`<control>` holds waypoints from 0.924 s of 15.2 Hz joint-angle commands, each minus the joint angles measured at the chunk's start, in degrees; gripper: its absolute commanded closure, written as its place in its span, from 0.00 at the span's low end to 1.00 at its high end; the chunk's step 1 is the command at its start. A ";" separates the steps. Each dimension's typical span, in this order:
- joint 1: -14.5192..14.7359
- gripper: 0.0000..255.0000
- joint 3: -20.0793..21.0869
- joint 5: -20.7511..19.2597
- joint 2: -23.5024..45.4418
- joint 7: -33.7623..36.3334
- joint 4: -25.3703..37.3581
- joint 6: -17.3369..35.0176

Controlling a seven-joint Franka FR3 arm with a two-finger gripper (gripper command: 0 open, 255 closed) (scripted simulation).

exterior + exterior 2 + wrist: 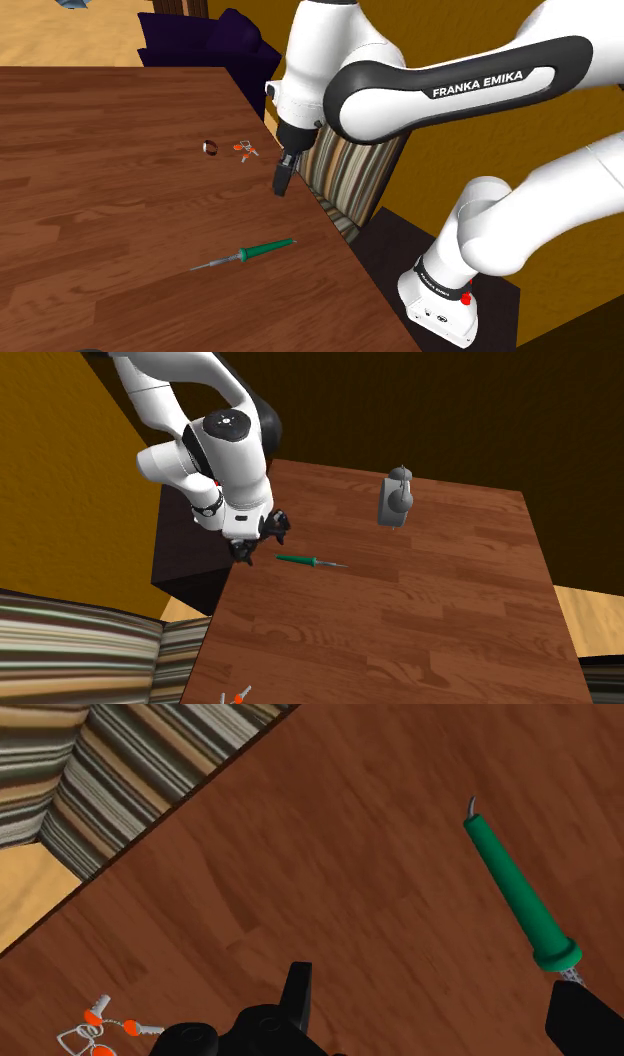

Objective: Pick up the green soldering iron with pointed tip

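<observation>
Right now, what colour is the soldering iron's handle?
The soldering iron has a green handle; it shows best in the wrist view.

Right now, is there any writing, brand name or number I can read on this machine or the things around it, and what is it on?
"FRANKA EMIKA": white capitals on the dark band of the robot arm.
A tiny dark mark on the arm's base: too small to read.
The green soldering iron and the wooden table show no lettering.

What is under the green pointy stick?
The green-handled soldering iron with a thin metal tip lies flat on the brown wooden table; only wood shows beneath it. In the wrist view, one black gripper finger covers its tip, so that bit is hidden.
</observation>
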 commanded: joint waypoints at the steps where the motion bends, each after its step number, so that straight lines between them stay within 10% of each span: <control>1: 0.74 0.00 1.94 -0.26 2.63 0.74 -0.28 2.84; 14: 2.37 0.00 12.43 -10.96 23.25 9.83 4.59 16.02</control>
